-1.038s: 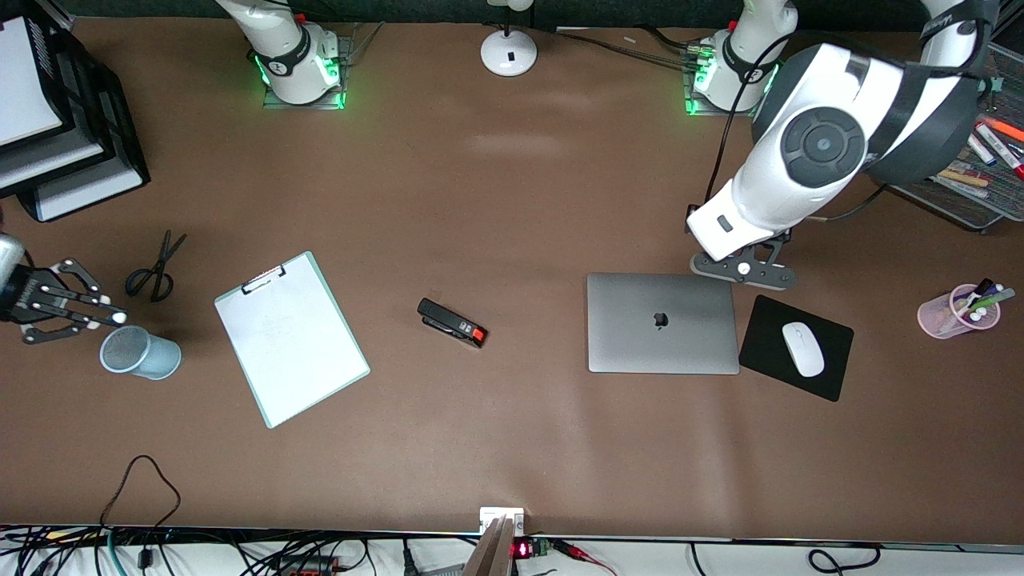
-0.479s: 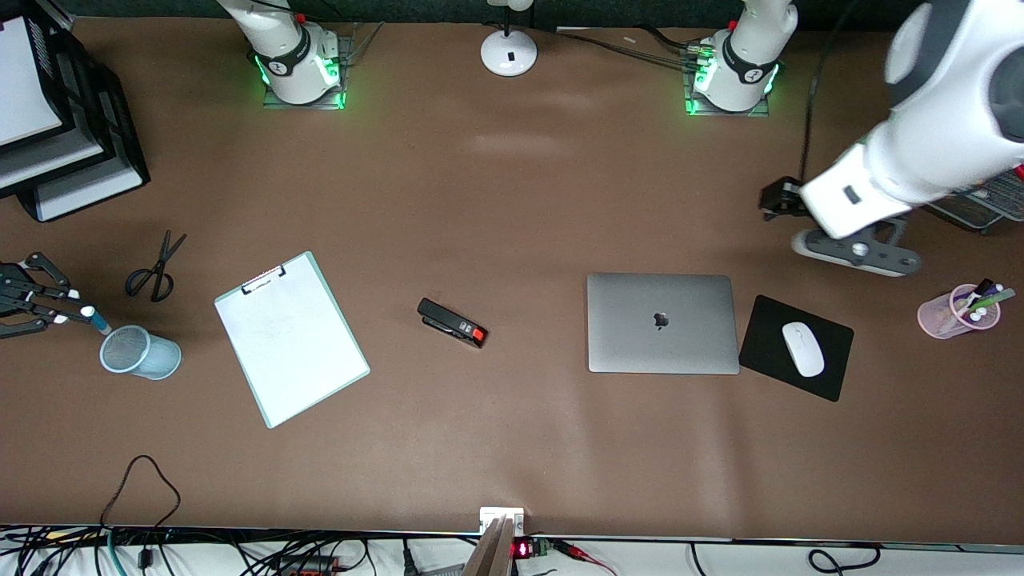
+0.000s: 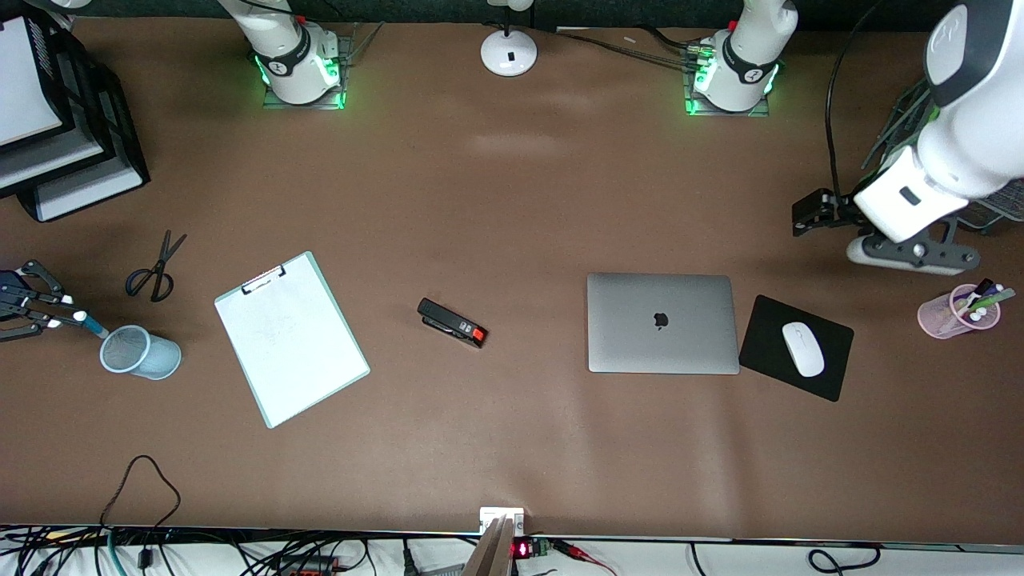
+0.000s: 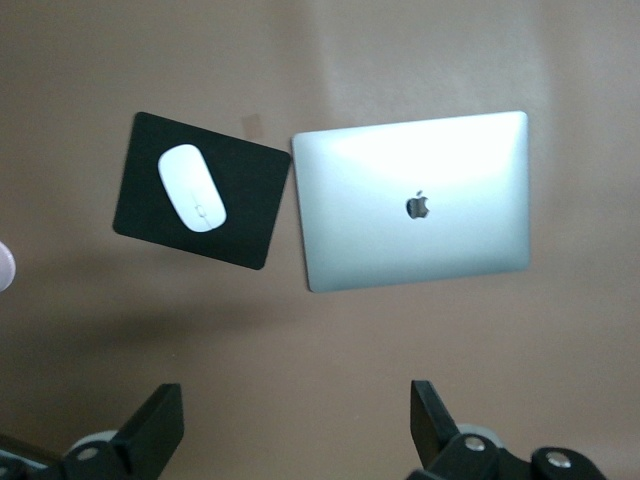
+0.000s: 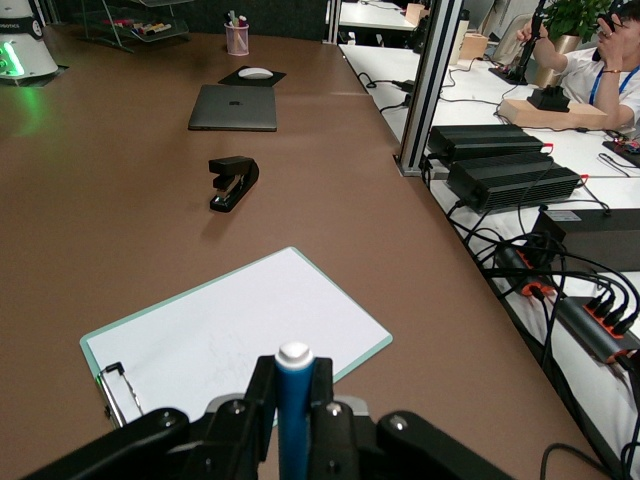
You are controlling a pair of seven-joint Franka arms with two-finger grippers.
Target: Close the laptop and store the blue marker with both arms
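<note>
Overhead first: laptop (image 3: pixel 662 322) lies lid-up and flat, shut, touching the black mouse pad (image 3: pixel 796 348) that carries a white mouse (image 3: pixel 802 349). Left gripper (image 3: pixel 912 252) hangs over bare table near the pink pen cup (image 3: pixel 958 312), well clear of the lid. Right gripper (image 3: pixel 44 312) at the right arm's end of the table pinches the blue marker (image 3: pixel 90 323), tip aimed toward the mesh cup (image 3: pixel 140 352), likely its store.

Left wrist view: black fingers (image 4: pixel 152 430) spread wide, nothing between; laptop (image 4: pixel 415 200) below, closed.

Right wrist view: fingers pressed on the blue marker (image 5: pixel 294 405), white tip outward, over the clipboard (image 5: pixel 235 340); stapler (image 5: pixel 232 183) farther off.
</note>
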